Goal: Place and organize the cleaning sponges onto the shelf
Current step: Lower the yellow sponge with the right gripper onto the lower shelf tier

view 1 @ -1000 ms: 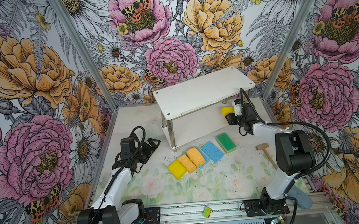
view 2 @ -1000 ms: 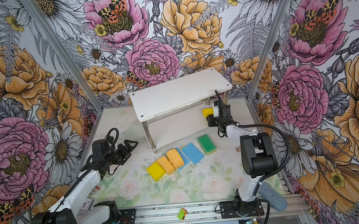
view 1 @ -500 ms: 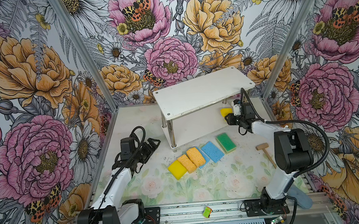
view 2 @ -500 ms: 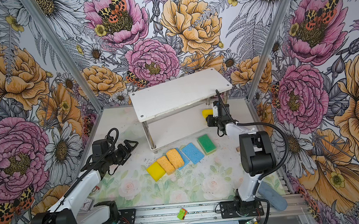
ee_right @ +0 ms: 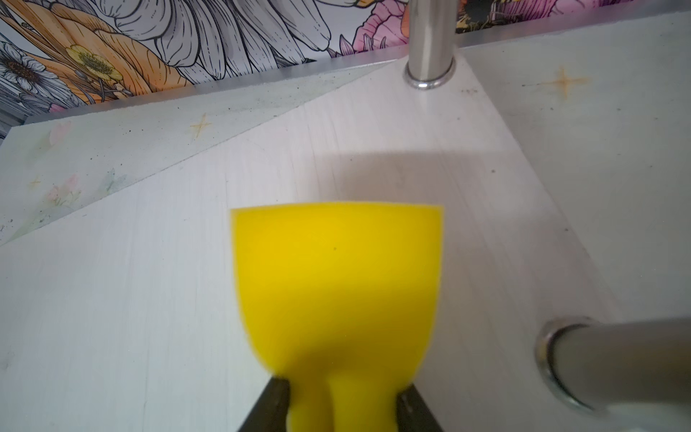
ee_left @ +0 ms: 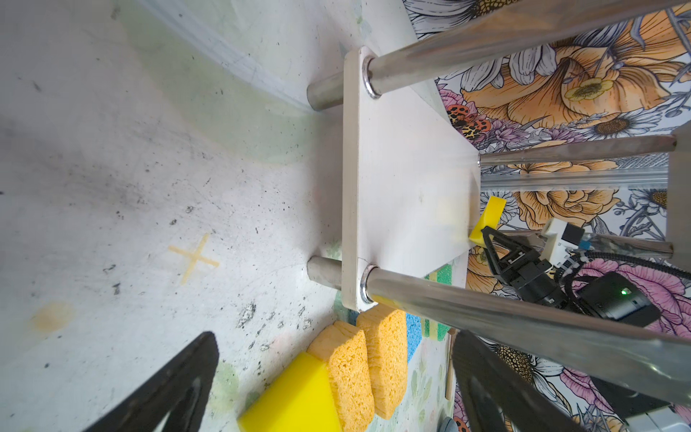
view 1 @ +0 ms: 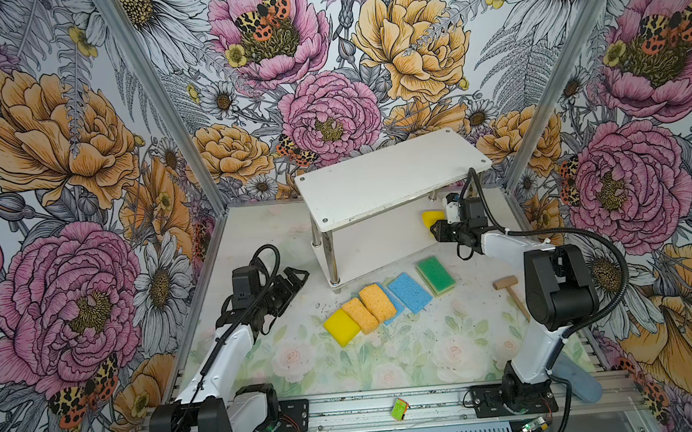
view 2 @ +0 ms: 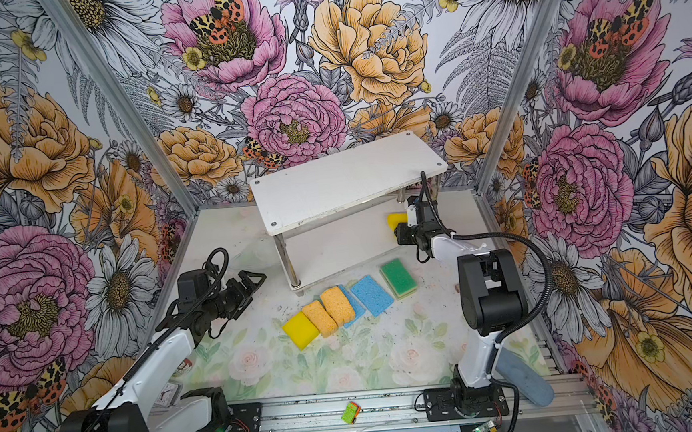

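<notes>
Yellow sponge point(ee_right: 336, 280) is clamped, squeezed, in the right gripper point(ee_right: 342, 398); its long axis projects ahead of the jaws, leftward over the lower board point(ee_right: 149, 280) of the shelf point(view 1: 391, 172), right end.

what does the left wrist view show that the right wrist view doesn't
Only left wrist: the left gripper, open; the loose yellow sponge, two orange sponges, a blue sponge and a green-topped sponge on the table; the right gripper from outside.
Only right wrist: a close look at the held yellow sponge pinched narrow between that gripper's fingers.
Both: that sponge, the shelf's lower board and chrome legs.
</notes>
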### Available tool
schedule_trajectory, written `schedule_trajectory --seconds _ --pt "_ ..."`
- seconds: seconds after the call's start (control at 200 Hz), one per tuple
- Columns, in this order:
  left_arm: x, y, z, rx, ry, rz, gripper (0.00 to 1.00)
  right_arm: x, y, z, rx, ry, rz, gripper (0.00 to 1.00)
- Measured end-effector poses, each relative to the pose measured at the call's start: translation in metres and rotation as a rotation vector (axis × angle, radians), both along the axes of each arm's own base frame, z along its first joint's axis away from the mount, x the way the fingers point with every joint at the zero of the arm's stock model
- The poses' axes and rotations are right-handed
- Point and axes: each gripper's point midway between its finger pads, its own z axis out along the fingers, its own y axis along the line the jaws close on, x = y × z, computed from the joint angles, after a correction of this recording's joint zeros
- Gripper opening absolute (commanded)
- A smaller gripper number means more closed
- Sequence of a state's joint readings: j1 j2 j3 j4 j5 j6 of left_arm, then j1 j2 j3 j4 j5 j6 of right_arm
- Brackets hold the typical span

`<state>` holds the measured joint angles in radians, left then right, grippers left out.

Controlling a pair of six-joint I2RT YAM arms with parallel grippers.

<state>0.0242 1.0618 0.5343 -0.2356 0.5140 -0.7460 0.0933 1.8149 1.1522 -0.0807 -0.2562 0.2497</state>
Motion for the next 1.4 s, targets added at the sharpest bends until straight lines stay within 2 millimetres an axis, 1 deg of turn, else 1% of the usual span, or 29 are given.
schedule_trajectory --seconds 0.615,0.986,1.226,1.401 --pt "0.000 0.002 0.000 0.000 0.000 0.006 0.99 0.003 -0.001 -0.004 -0.007 0.016 -0.008 0.43" --pt "-0.001 0.002 -0.002 0.000 0.004 0.006 0.99 0.001 -0.004 -0.005 -0.059 0.028 0.017 0.45" --pt "-0.001 0.002 0.001 0.000 -0.007 0.007 0.99 0.001 -0.008 -0.002 -0.130 0.026 0.049 0.45" --pt "-0.001 0.002 0.001 0.000 -0.008 0.007 0.99 0.000 -0.012 -0.003 -0.186 0.026 0.076 0.46"
